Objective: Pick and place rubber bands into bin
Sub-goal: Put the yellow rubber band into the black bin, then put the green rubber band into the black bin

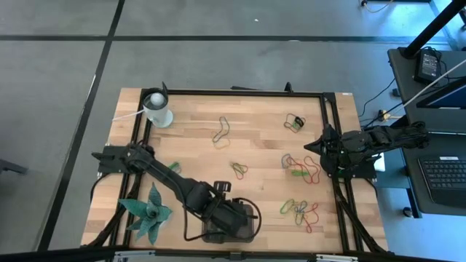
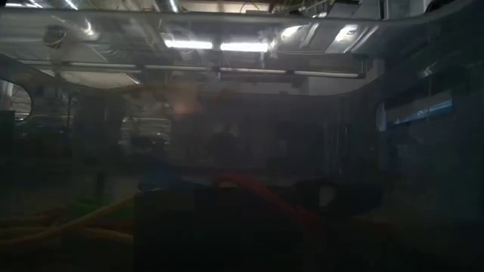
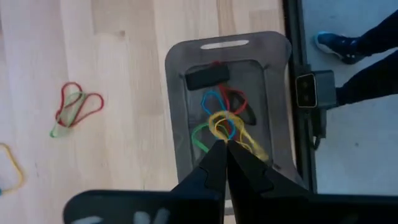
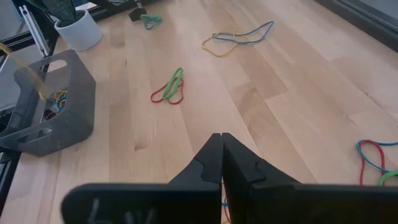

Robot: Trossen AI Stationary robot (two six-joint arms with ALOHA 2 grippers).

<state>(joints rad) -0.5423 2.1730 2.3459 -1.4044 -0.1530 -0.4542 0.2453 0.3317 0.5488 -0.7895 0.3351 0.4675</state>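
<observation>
Left end effector [image 3: 225,147]: closed, pinching a yellow rubber band [image 3: 231,129] directly above the dark grey bin [image 3: 273,74] at the worktop's [image 1: 255,145] near edge; several bands already inside. Advice: open fully over the centre. Right end effector [image 4: 221,138]: closed, empty, idle.

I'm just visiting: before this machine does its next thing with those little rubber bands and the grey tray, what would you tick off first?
1. Left gripper over the shallow dark grey rectangular tray: ok.
2. Left fingers shut on a thin yellow rubber band hanging into the tray: ok.
3. That band let go yet: not ok, still pinched.
4. Bands already in the tray, blue, red and green: ok.
5. Loose coloured bands left on the wooden table: not ok, several clusters remain.
6. Right gripper shut, holding nothing visible, waiting at the table's right side: ok.
</observation>
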